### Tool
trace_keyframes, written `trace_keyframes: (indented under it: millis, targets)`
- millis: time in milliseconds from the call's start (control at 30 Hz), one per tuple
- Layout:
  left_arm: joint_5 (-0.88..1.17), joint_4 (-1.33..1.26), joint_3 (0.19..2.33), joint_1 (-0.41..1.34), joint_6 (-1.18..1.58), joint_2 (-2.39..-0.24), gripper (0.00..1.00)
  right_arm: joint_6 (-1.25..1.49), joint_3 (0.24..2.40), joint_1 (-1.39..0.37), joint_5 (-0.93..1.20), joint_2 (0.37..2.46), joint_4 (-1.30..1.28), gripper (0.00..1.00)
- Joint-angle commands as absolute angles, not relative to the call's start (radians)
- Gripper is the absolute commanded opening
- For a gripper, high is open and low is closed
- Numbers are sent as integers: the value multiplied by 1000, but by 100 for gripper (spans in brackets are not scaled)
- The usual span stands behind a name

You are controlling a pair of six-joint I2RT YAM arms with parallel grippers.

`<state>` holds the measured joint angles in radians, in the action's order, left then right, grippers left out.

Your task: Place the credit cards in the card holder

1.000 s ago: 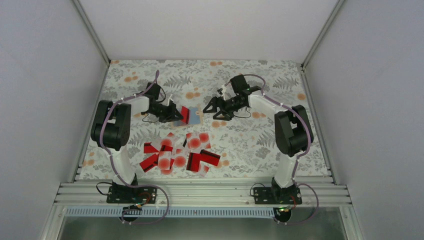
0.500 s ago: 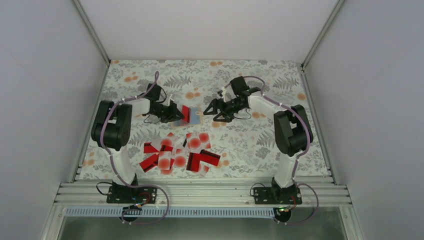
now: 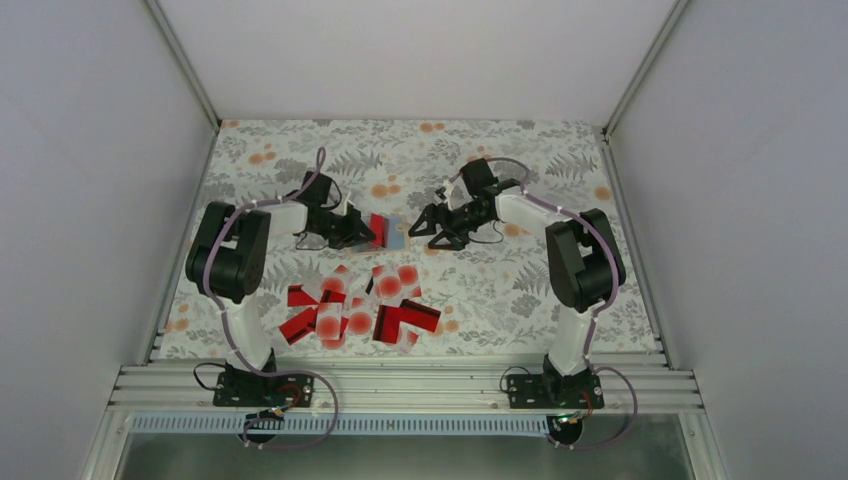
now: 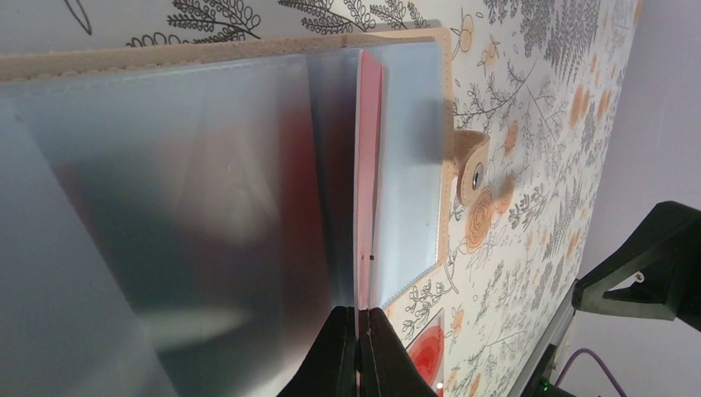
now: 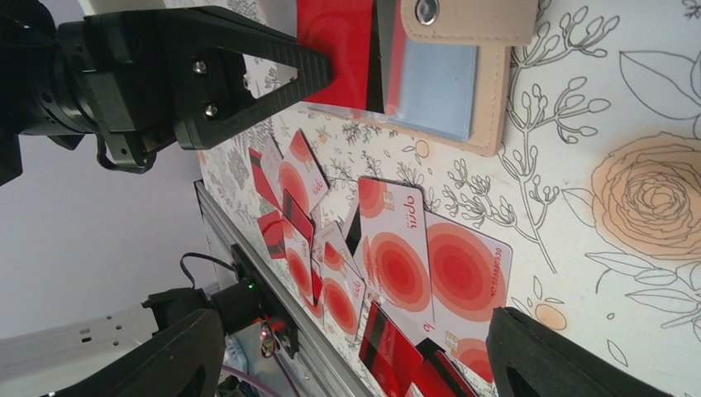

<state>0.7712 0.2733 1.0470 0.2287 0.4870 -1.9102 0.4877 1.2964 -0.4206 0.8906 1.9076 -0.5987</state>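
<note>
The tan card holder (image 3: 396, 233) lies open at mid-table, its blue-grey inner face (image 4: 405, 165) up and its snap tab (image 5: 463, 21) at the right side. My left gripper (image 3: 357, 229) is shut on a red credit card (image 4: 368, 157), held edge-on with its far end inside the holder's clear pocket. In the right wrist view the same red card (image 5: 335, 50) stands over the card holder (image 5: 438, 95). My right gripper (image 3: 424, 226) is open just right of the holder, nothing between its fingers (image 5: 562, 356). Several more credit cards (image 3: 360, 305) lie scattered nearer me.
The loose cards (image 5: 413, 265) overlap in a heap between the holder and the aluminium rail (image 3: 400, 385) at the table's near edge. White walls close in the floral table (image 3: 500, 290) on three sides.
My left gripper has carried the red card a little to the right, further into the holder. The right gripper has dropped slightly towards the holder's right edge, still open.
</note>
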Motion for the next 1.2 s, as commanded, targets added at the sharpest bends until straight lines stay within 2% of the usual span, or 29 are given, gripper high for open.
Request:
trace_keyframes:
  millis: [0, 200, 433, 733, 900, 1167]
  targets:
    - [731, 238, 1019, 241, 531, -1893, 2, 477, 1276, -425, 892, 1909, -585, 81]
    - [714, 210, 1011, 258, 566, -1893, 2, 534, 1242, -424, 819, 1904, -496, 75]
    - [698, 221, 1019, 275, 560, -1904, 2, 569, 1314, -428, 702, 1965, -426, 57]
    - [690, 241, 1030, 281, 561, -1910, 2, 565, 1355, -441, 698, 2080, -370, 36]
    - [690, 252, 1027, 284, 557, -1911, 2, 587, 1333, -454, 721, 2111, -322, 31]
    - [701, 258, 1026, 295, 572, -1914, 2, 605, 1324, -461, 740, 2137, -292, 29]
